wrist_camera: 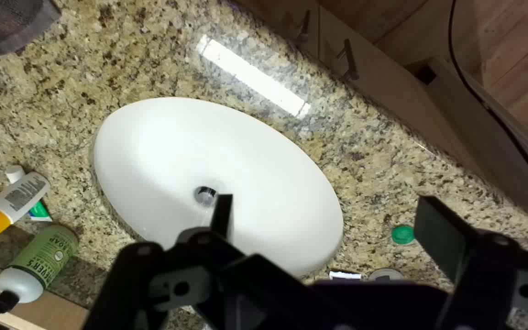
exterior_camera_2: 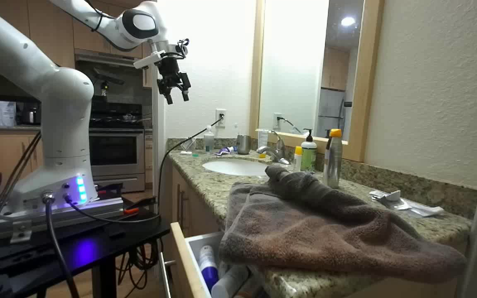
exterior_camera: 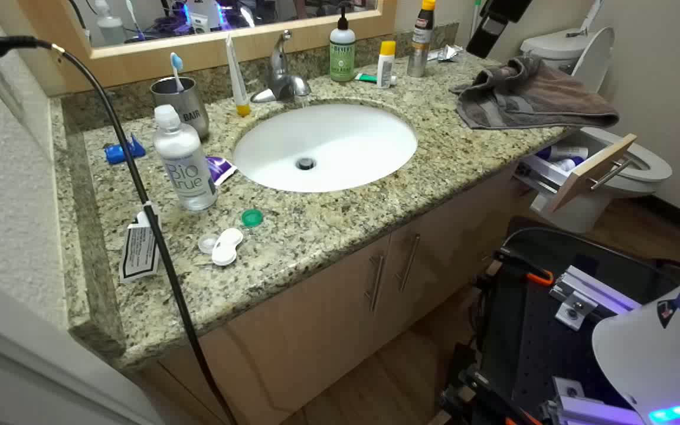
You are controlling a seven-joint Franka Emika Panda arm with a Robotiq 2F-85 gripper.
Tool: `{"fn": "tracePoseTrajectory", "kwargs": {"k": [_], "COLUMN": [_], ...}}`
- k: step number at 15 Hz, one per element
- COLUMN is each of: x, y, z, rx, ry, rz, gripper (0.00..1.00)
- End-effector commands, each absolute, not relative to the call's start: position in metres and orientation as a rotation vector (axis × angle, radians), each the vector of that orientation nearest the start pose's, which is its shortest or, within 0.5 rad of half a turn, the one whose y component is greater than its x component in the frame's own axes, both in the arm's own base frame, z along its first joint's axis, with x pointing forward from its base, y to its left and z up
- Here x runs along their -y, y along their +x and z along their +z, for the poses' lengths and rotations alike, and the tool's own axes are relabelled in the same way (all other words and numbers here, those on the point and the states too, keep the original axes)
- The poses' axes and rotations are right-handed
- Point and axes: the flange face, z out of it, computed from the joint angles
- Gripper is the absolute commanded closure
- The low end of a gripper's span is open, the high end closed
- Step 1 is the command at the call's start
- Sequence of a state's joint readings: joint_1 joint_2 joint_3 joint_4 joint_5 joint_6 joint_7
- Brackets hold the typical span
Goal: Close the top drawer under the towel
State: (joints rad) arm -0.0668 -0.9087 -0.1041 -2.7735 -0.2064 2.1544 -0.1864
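Note:
The top drawer (exterior_camera: 588, 170) stands pulled open under the right end of the counter, with bottles inside; its wooden front (exterior_camera_2: 186, 260) and bar handle also show in an exterior view. The grey-brown towel (exterior_camera: 532, 100) lies crumpled on the counter above the drawer and overhangs the edge; it also shows in an exterior view (exterior_camera_2: 325, 231) and at the top left corner of the wrist view (wrist_camera: 7, 25). My gripper (exterior_camera_2: 177, 98) is open and empty, high above the counter and well away from the drawer. In the wrist view the fingers (wrist_camera: 326, 206) are wide apart over the sink.
The sink (exterior_camera: 399, 127) and faucet (exterior_camera: 284, 74) are mid-counter. A soap bottle (exterior_camera: 342, 50), a spray can (exterior_camera_2: 333, 159) and a contact solution bottle (exterior_camera: 183, 159) stand upright. A black cable (exterior_camera: 157, 236) hangs over the counter. The robot's black table (exterior_camera_2: 110, 244) stands near the drawer.

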Motion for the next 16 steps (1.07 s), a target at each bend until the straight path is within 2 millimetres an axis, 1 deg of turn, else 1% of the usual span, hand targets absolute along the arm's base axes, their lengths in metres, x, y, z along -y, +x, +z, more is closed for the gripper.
{"fn": "tracePoseTrajectory", "kwargs": {"k": [1,2,3,5,8,9,11,14,16], "x": [0.061,0.055,0.057,0.080,0.133,0.151,0.183,0.228,0.244], "y": [0.303,0.305,0.308,0.307,0.284,0.279,0.263,0.232,0.213], "z": [0.482,0.484,0.483,0.478,0.460,0.458,0.448,0.426,0.414], "rx": [0.216,0.192,0.128,-0.121,-0.384,-0.474,-0.645,-0.882,-1.024], "ry": [-3.254,-3.302,-3.321,-3.312,-3.271,-3.259,-3.240,-3.190,-3.128], "rz": [-0.440,-0.462,-0.458,-0.405,-0.317,-0.288,-0.214,-0.074,0.023], "gripper": [0.00,0.00,0.00,0.00,0.00,0.00,0.00,0.00,0.00]}}
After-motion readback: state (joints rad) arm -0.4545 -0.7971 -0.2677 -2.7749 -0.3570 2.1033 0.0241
